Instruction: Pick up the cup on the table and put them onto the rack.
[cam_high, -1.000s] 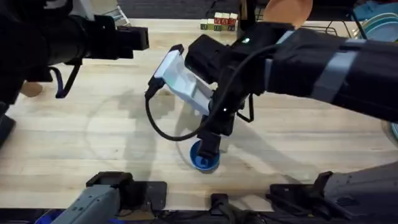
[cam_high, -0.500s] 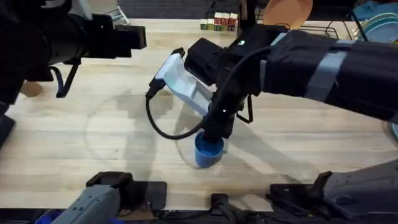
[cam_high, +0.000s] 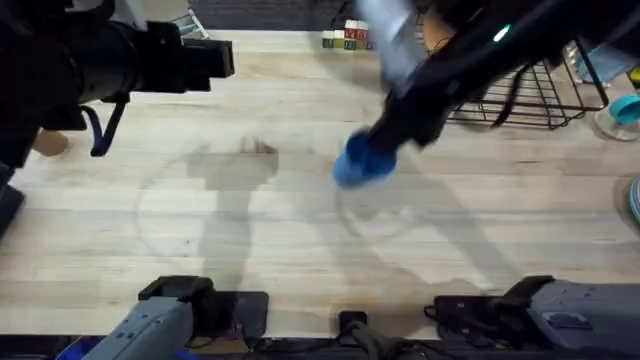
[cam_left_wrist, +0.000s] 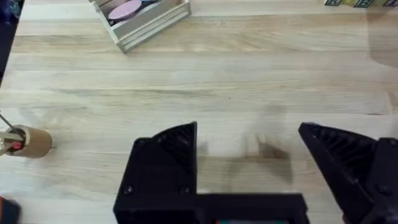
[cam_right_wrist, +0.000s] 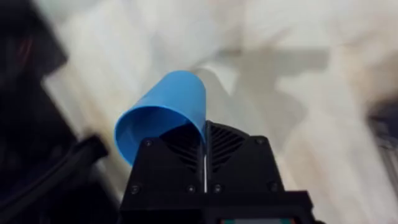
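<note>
Our right hand (cam_right_wrist: 205, 146) pinches the rim of the blue cup (cam_high: 358, 165), its fingers pressed together on the wall, carrying it above the middle of the tabletop (cam_high: 200, 250). The cup hangs tilted, its long axis slanting and its mouth turned sideways. The rack (cam_high: 520, 95) lies to the far right of the cup, so the right arm is the nearer 1. Our left hand (cam_left_wrist: 249, 162) is spread wide and empty over bare wood at the far left. We judge the path to the rack is open.

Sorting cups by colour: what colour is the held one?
Blue; the cup shows best in the right wrist view.
</note>
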